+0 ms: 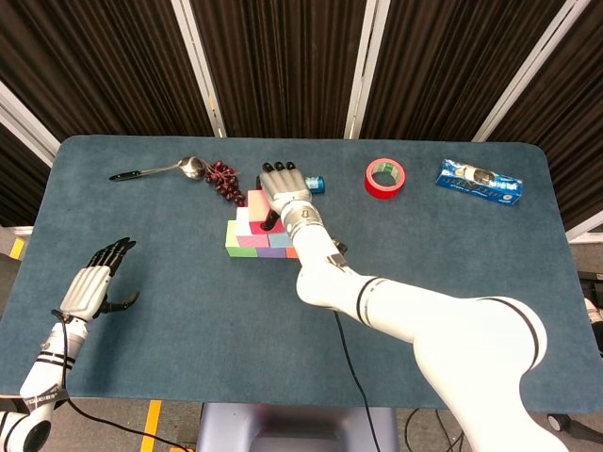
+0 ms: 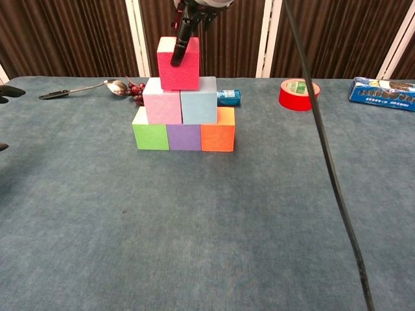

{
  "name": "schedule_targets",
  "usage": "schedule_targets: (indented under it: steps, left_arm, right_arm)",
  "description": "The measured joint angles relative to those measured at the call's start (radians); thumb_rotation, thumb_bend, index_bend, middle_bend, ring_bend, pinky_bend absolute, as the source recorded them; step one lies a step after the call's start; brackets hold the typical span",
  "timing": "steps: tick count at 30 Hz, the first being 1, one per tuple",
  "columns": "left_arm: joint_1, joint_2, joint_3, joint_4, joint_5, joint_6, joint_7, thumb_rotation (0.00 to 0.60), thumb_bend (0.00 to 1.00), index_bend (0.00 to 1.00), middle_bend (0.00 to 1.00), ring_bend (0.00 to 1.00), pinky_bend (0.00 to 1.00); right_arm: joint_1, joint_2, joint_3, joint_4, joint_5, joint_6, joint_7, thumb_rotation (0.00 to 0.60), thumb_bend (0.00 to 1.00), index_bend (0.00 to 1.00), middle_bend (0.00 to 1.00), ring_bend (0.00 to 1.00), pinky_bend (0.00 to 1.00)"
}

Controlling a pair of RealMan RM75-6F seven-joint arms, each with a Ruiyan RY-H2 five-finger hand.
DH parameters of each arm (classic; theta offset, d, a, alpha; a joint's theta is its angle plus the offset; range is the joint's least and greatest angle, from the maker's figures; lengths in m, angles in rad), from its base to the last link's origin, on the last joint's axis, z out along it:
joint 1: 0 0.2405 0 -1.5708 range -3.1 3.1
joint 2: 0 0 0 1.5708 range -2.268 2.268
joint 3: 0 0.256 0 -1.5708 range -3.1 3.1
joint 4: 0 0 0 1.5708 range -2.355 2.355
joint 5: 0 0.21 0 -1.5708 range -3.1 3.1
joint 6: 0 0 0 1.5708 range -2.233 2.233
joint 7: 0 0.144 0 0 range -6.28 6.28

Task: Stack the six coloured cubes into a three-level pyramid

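At the far left the left hand (image 1: 91, 285) lies low over the bench (image 1: 452, 273), released, its fingers apart and holding nothing. Behind it near the back edge lie a spoon (image 1: 155, 170) and a cluster of dark red beads (image 1: 226, 182). In the middle stands the stack: a green cube (image 2: 150, 136), a purple cube (image 2: 184, 137) and an orange cube (image 2: 218, 137) in a row touching each other, a pink cube (image 2: 163, 100) and a light blue cube (image 2: 198, 100) side by side on top of them, and the red cube (image 2: 178, 63) on top, sitting about centred over the seam. The right hand (image 1: 283, 188) reaches down from above and grasps the red cube (a dark finger lies down its front face in the chest view). Just behind the stack lies a small blue item (image 2: 227, 97). Further right are a red tape roll (image 2: 299, 94) and a blue packet (image 2: 382, 91) near the back right corner. The bench is dark teal cloth, with dark slatted curtains behind; its whole near half is open.
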Motion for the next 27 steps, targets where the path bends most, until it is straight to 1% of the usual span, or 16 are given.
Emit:
schedule_targets:
  steps: [9, 15, 27]
  left_arm:
    - [0.002, -0.012, 0.005, 0.028, 0.009, -0.001, -0.027, 0.600, 0.34, 0.00, 0.00, 0.01, 0.09]
    - [0.002, -0.020, 0.008, 0.047, 0.015, -0.003, -0.044, 0.600, 0.34, 0.00, 0.00, 0.01, 0.09]
    - [0.003, -0.033, 0.012, 0.069, 0.020, -0.006, -0.061, 0.600, 0.34, 0.00, 0.00, 0.01, 0.09]
  right_arm:
    - [0.012, -0.025, 0.039, 0.018, 0.076, 0.040, -0.095, 0.600, 0.36, 0.44, 0.16, 0.00, 0.00]
    - [0.004, -0.039, 0.075, 0.033, 0.110, 0.062, -0.160, 0.600, 0.36, 0.43, 0.16, 0.00, 0.00]
    - [-0.029, -0.059, 0.169, 0.051, 0.143, 0.097, -0.273, 0.600, 0.36, 0.42, 0.16, 0.00, 0.00]
